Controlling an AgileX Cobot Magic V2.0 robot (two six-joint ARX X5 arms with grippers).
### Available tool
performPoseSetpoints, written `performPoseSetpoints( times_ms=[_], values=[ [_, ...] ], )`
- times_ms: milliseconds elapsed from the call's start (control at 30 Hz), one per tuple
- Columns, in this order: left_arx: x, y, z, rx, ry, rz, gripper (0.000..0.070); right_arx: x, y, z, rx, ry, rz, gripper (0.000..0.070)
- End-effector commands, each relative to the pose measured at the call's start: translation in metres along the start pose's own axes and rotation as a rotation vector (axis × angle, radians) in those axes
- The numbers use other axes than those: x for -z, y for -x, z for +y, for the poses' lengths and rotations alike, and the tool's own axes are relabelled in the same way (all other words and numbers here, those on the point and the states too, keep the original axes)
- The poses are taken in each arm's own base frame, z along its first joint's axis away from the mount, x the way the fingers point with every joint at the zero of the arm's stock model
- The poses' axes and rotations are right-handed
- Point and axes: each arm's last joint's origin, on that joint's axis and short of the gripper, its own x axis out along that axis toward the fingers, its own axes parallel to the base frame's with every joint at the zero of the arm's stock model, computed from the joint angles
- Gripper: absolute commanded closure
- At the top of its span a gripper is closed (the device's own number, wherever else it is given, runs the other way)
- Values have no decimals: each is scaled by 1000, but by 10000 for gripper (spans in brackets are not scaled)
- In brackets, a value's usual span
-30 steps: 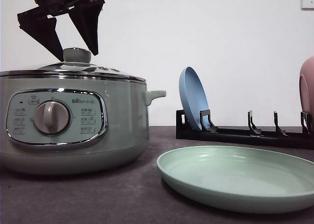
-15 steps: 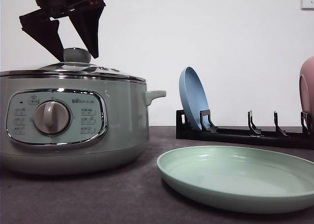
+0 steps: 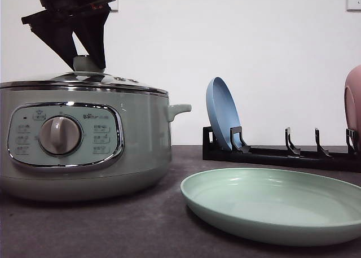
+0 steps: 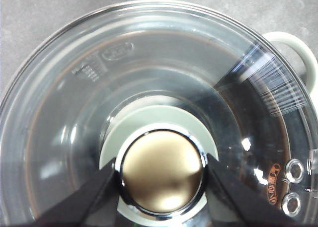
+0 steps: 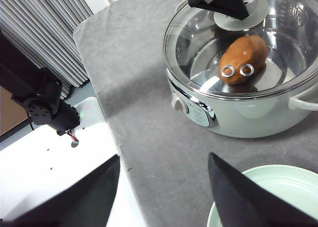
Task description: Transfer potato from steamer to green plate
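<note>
The pale green steamer [image 3: 141, 139] stands at the left of the table with its glass lid [image 4: 74, 113] on. Through the lid the orange-brown potato [image 5: 243, 53] lies inside the pot. My left gripper [image 3: 84, 63] is over the lid, and its black fingers [image 4: 94, 192] press both sides of the chrome-topped knob [image 4: 161, 175]. The green plate [image 3: 276, 204] lies empty at the front right of the steamer. My right gripper [image 5: 164, 187] hangs open high above the table between steamer and plate [image 5: 278, 192], holding nothing.
A black dish rack [image 3: 282, 153] stands at the back right with a blue plate [image 3: 223, 119] upright in it and a pink dish [image 3: 353, 100] at its far end. The grey mat's edge and a black arm base [image 5: 44, 108] lie beyond the steamer's dial side.
The left gripper's fingers have drawn together from a wide spread onto the lid knob. The lid, steamer and plate have not moved.
</note>
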Motion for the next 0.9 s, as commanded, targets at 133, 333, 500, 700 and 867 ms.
performPoseSetpoints(
  times_ms=[133, 333, 500, 700, 867],
  values=[
    [-4, -1, -2, 13, 6, -3, 699, -5, 1, 2, -7, 22, -11, 349],
    [-5, 11, -2, 10, 4, -47, 699, -5, 1, 2, -7, 21, -11, 349],
    [-3, 34, -2, 1, 5, -127, 699, -5, 1, 2, -7, 21, -11, 349],
    [7, 70, 4, -49, 22, -215, 699, -5, 1, 2, -8, 21, -11, 349],
    [21, 103, 11, -140, 57, -271, 699, -5, 1, 2, -7, 21, -11, 349]
  ],
)
